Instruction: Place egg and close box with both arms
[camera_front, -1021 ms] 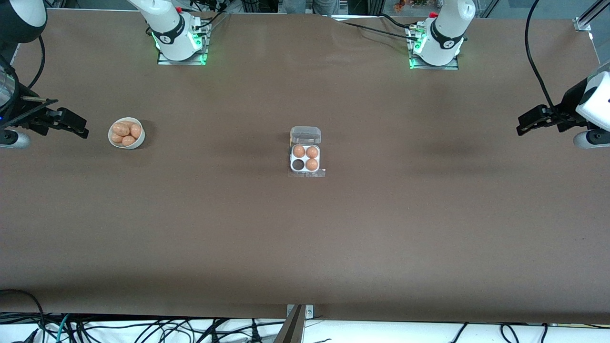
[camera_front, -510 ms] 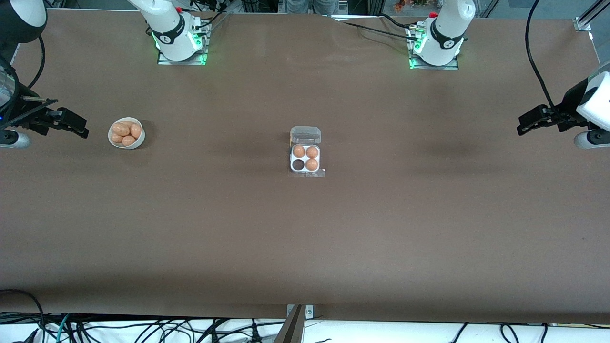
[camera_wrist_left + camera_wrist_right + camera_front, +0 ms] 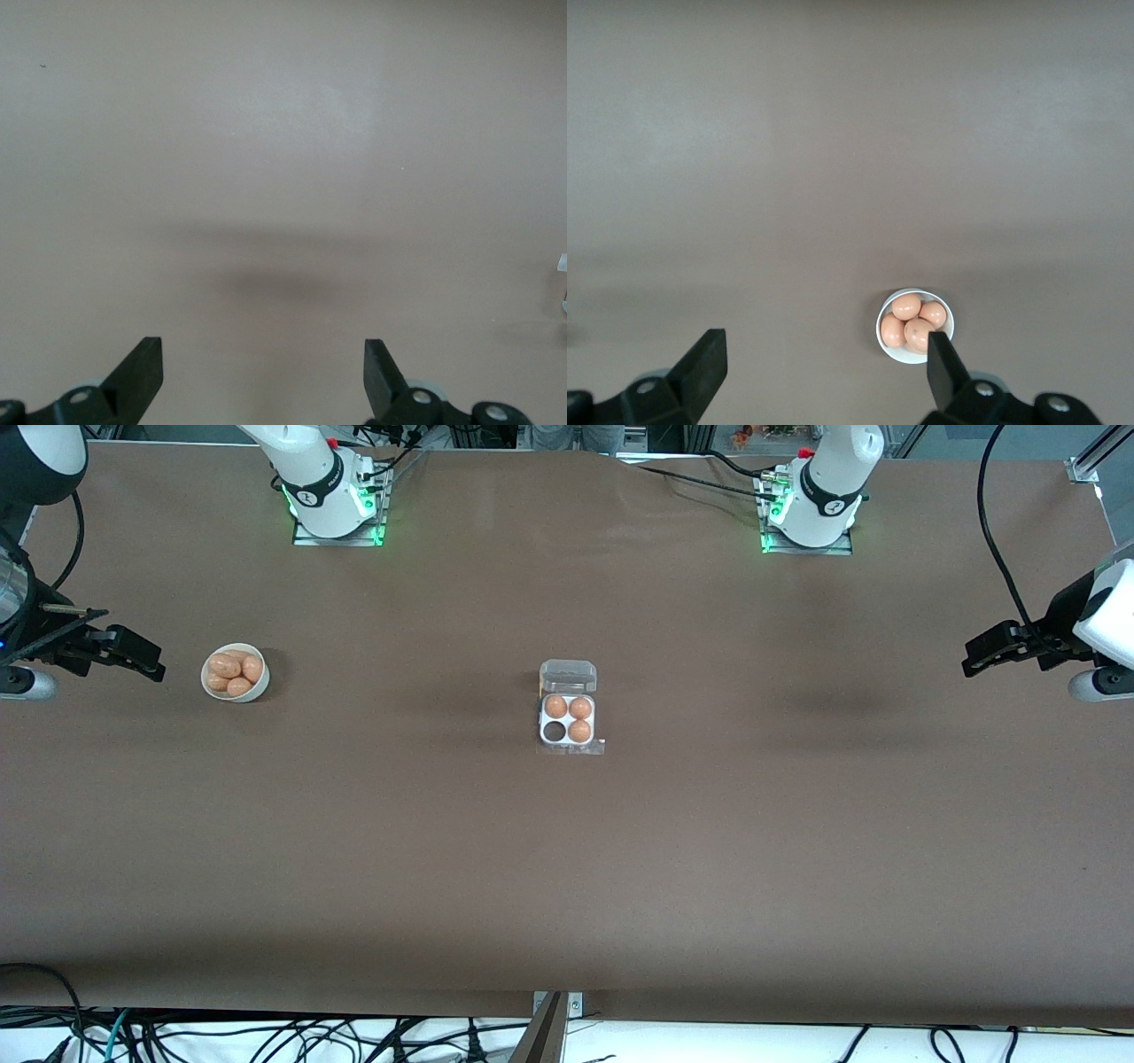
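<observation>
The box (image 3: pixel 567 720) sits mid-table, its clear lid (image 3: pixel 568 676) swung open toward the arms' bases. Three orange-brown eggs (image 3: pixel 579 731) fill its cells, and the one dark cell (image 3: pixel 555 732) is empty. Several more eggs (image 3: pixel 225 665) lie in a white bowl (image 3: pixel 258 690) toward the right arm's end. My right gripper (image 3: pixel 149 662) hangs open beside that bowl and holds nothing. In the right wrist view the gripper (image 3: pixel 824 356) is open, with the bowl (image 3: pixel 896 353) of eggs (image 3: pixel 906 307) by one fingertip (image 3: pixel 939 359). My left gripper (image 3: pixel 973 655) waits open over the left arm's end, and the left wrist view shows it (image 3: pixel 263 359) over bare table.
The brown table top (image 3: pixel 567 886) stretches wide around the box. The arm bases (image 3: pixel 330 505) (image 3: pixel 811 509) with green lights stand at the edge farthest from the camera. Cables (image 3: pixel 266 1036) run along the nearest edge.
</observation>
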Tool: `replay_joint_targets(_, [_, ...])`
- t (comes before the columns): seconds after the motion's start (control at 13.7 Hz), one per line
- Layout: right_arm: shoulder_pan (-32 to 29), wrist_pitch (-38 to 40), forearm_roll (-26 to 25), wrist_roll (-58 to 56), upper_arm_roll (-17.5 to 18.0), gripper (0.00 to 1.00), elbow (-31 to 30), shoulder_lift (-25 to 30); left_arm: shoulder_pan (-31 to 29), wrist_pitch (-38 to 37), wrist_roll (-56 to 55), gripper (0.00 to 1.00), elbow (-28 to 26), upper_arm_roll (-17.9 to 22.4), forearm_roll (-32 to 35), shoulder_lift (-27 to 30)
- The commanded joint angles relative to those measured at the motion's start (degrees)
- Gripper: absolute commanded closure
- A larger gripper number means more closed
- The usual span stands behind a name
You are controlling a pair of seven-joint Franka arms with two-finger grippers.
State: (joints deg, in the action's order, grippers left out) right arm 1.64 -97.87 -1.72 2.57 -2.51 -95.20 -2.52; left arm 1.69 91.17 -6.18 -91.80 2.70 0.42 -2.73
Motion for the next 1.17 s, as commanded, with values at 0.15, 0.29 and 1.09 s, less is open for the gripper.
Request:
replay_joint_targets(0.15, [-0.05, 0.23, -0.13, -0.63, 0.23, 0.0, -1.04, 1.2, -0.28, -0.99, 0.38, 0.0, 1.09, 0.03, -0.95, -0.44])
replay_joint_targets(0.29, [-0.14, 0.49, -0.13, -0.63, 0.23, 0.0, -1.04, 1.2, -0.28, -0.99, 0.38, 0.0, 1.09, 0.03, -0.95, -0.44])
replay_joint_targets(1.09, [-0.05, 1.45, -0.04, -0.63, 0.23, 0.0, -1.04, 0.41, -0.19, -0.99, 0.29, 0.0, 1.09, -0.06, -0.95, -0.44])
